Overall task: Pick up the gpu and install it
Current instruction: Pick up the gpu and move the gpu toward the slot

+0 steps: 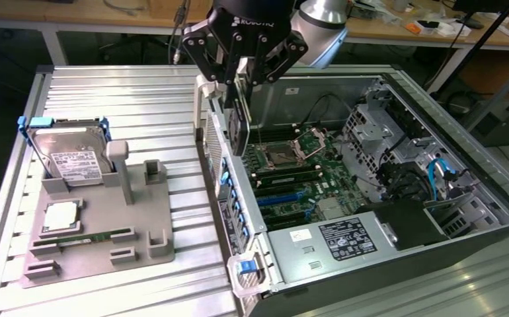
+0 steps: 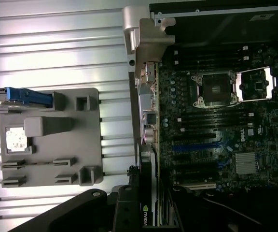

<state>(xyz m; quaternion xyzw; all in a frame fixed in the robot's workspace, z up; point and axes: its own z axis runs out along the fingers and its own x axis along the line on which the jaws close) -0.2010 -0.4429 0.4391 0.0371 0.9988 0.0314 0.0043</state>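
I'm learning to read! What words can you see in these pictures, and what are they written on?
"ROBOTIQ": on the claw.
"NVIDIA": on the gpu gripped in the claw.
White label on the hard drive: too small to read.
Label on the power supply: too small to read.

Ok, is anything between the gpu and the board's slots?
Nothing visible. The pincer holds the gpu on edge over the open case; the blue slots lie bare, and the cables lie farther off.

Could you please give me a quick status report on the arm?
Gripper partly open around gpu, card held on edge. Gpu above open case by its rear wall, not seated. Slots look unobstructed.
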